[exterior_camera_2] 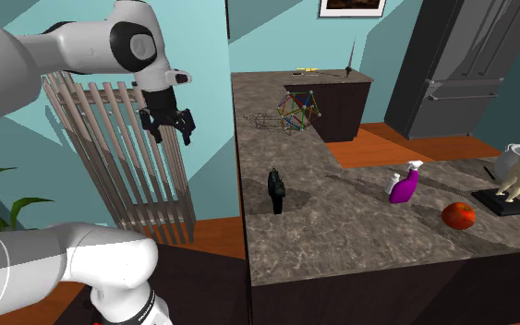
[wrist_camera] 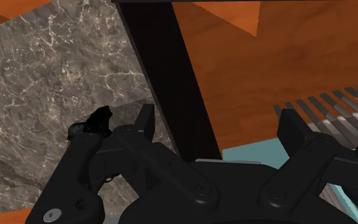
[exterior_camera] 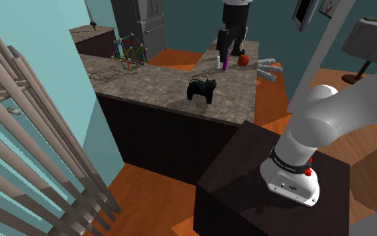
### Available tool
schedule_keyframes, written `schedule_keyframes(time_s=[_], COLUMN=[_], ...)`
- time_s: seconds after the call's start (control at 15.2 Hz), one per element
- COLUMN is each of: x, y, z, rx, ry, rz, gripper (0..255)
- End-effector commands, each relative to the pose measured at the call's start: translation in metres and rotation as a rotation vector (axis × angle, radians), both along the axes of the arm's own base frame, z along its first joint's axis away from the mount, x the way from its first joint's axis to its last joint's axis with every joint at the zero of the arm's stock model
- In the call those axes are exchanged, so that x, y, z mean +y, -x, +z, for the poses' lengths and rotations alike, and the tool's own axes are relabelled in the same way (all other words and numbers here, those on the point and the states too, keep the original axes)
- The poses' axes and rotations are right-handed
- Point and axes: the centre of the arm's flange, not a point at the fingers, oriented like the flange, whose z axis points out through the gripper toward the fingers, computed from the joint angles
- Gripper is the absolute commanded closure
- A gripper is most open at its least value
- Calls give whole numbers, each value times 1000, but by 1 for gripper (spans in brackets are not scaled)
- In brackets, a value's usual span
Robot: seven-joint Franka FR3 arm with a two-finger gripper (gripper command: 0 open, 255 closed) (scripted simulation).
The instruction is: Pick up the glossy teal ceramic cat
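The cat figurine (exterior_camera: 201, 89) looks very dark, almost black, and glossy. It stands upright on the mottled stone counter (exterior_camera: 153, 84), near the counter's front edge. In the second exterior view the cat (exterior_camera_2: 275, 191) is near the counter's left edge. My gripper (exterior_camera_2: 171, 126) hangs high above the floor, left of the counter (exterior_camera_2: 359, 231) and well above and away from the cat. In the wrist view the fingers (wrist_camera: 147, 121) stand wide apart around nothing, the gripper (wrist_camera: 219, 127) open over the counter's dark side panel. Part of the cat (wrist_camera: 98, 122) shows beside one finger.
Farther along the counter stand a purple spray bottle (exterior_camera_2: 402, 185), a red round fruit (exterior_camera_2: 459, 216), a pale figure on a black base (exterior_camera_2: 516, 180) and a coloured wire ball (exterior_camera_2: 296, 109). A slatted rack (exterior_camera_2: 138, 162) leans by the teal wall behind the gripper. Orange floor lies below.
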Motion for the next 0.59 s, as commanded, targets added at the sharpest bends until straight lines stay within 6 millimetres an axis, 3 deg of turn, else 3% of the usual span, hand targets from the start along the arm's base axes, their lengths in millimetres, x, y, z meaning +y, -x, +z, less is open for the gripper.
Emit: schedule_keyframes(time_s=[0.0,0.53], x=[0,-76], y=[0,-57], z=[0,-55], rx=[0,-13], ry=[0,-53], rz=[0,53], gripper=[0,0])
